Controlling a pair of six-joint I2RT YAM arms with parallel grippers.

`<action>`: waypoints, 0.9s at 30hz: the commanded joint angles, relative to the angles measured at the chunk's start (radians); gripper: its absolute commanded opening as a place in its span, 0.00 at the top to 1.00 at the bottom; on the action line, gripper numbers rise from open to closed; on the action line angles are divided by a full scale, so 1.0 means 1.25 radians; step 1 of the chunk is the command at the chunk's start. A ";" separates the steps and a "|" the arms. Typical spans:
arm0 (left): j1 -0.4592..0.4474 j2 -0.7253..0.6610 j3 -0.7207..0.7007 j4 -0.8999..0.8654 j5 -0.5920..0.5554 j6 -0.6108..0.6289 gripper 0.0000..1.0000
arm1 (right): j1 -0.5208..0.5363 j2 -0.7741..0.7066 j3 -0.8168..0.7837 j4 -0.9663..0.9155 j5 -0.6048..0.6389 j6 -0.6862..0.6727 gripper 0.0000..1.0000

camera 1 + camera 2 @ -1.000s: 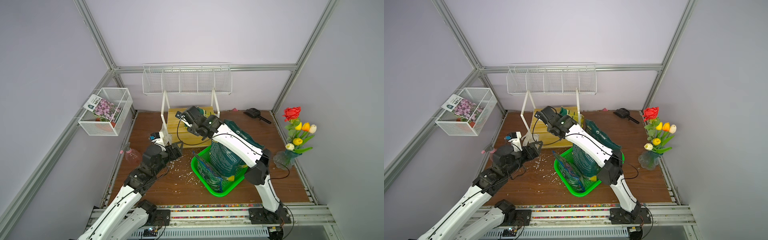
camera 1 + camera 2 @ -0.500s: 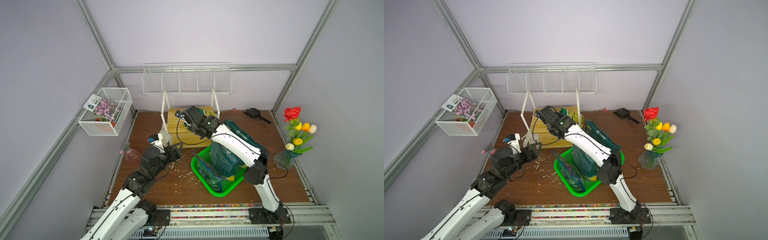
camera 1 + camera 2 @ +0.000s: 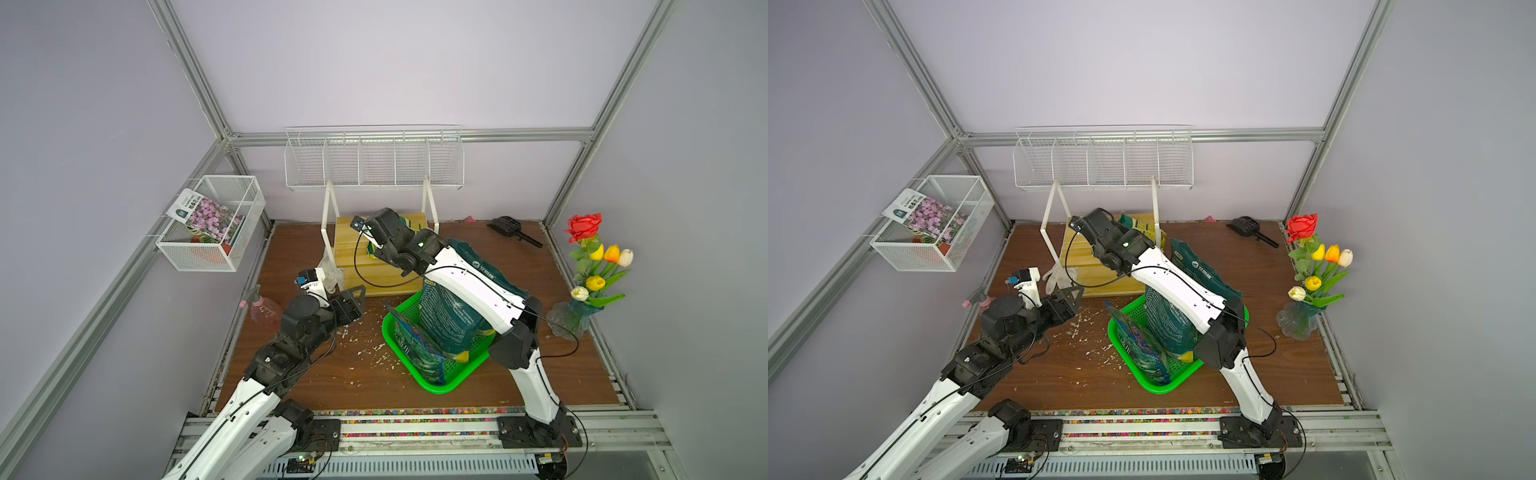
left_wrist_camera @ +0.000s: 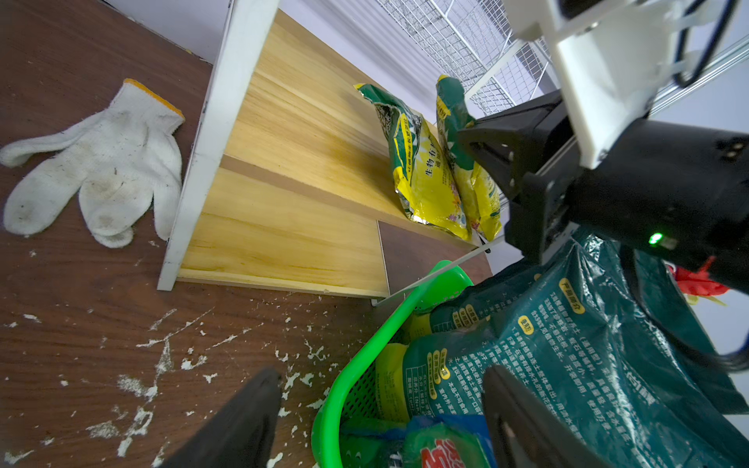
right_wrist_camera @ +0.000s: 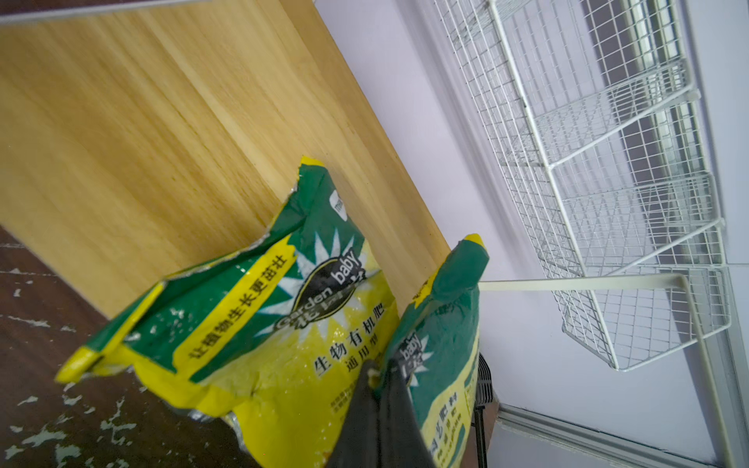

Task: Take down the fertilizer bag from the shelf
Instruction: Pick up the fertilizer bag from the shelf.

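Now, right wrist view: right tool (image 5: 377, 379) has just snapped shut, pinching the bag (image 5: 263, 344) by its edge; left wrist view: bag standing on the shelf (image 4: 304, 133) top board, left tool (image 4: 379, 373) open, idle; in both top views, right tool over the shelf; lifting likely next.

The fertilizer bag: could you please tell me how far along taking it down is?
Done: the right hand is shut on the fertilizer bag. In hand: the lift; the bag rests on the shelf, not yet raised. Left: carrying it off and setting it down. The left hand hovers open.
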 commanded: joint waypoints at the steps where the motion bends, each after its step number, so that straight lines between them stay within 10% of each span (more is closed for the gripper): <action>1: 0.005 -0.009 -0.011 -0.002 -0.001 0.001 0.18 | -0.001 -0.080 0.010 0.056 -0.013 0.028 1.00; 27: 0.005 0.021 -0.018 0.032 0.024 -0.025 0.18 | 0.007 -0.440 -0.188 0.111 -0.214 0.131 1.00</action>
